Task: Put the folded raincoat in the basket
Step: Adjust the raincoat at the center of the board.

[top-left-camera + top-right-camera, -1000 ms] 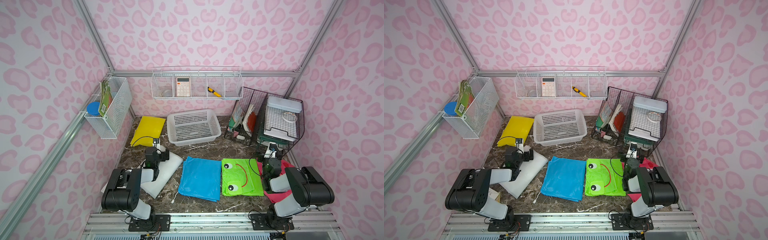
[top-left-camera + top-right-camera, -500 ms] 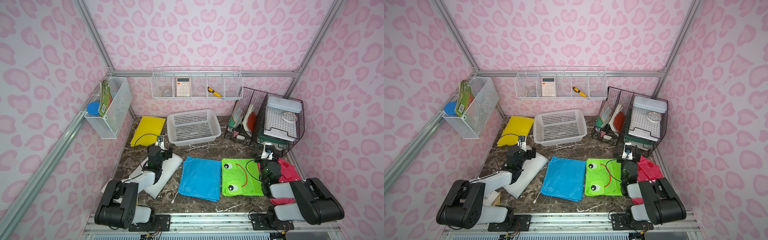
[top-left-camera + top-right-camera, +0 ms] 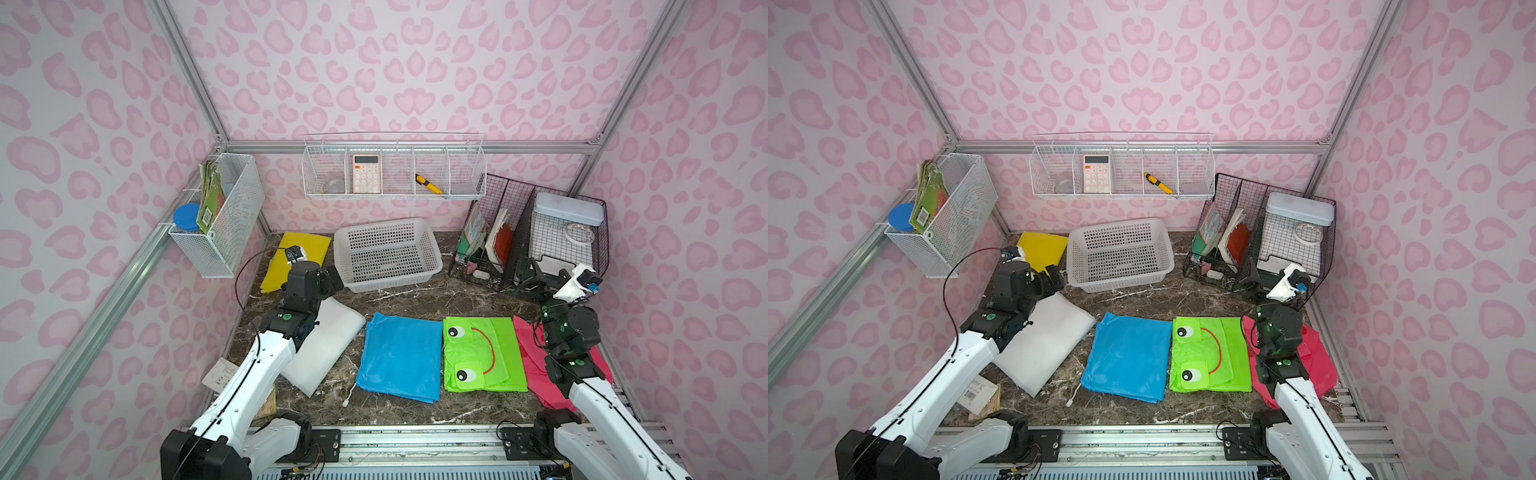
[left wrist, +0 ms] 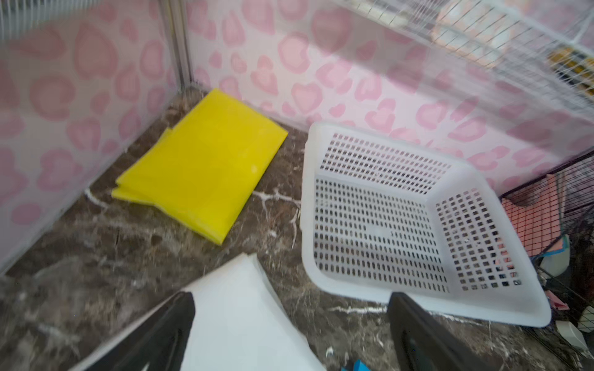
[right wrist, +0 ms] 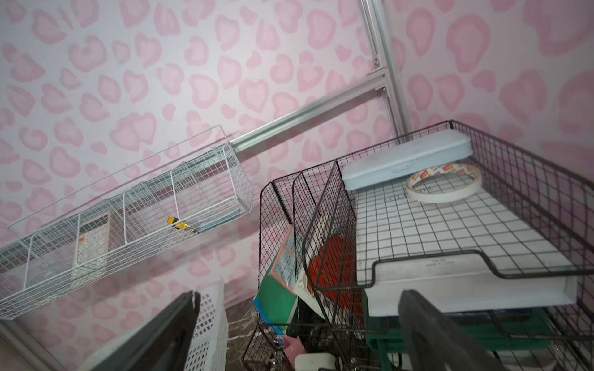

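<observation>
The white perforated basket [image 3: 388, 283] [image 3: 1121, 282] [image 4: 309, 205] stands empty at the back middle; a corner of it [image 5: 210, 324] shows in the right wrist view. Folded raincoats lie flat on the marble: yellow [image 3: 307, 251] [image 4: 199, 173] left of the basket, white [image 3: 332, 345] [image 4: 238, 321], blue [image 3: 401, 357], green frog-faced [image 3: 484, 353] and pink [image 3: 530, 361] across the front. My left gripper [image 3: 328, 281] [image 4: 292, 300] hovers open over the white raincoat's far end, near the basket's front left corner. My right gripper [image 3: 542, 277] [image 5: 299, 297] is open and empty, raised before the black wire holders.
Black wire file holders [image 3: 498, 232] and a wire tray [image 3: 565, 232] with a tin and a tape ring stand at the back right. White wire racks hang on the back wall [image 3: 395, 170] and the left wall [image 3: 224, 216]. Cards lie at the front left [image 3: 220, 374].
Both arms have stretched toward the back. The left gripper moved along the white raincoat toward the basket. The right gripper rose off the pink raincoat toward the wire holders. Both stayed open.
</observation>
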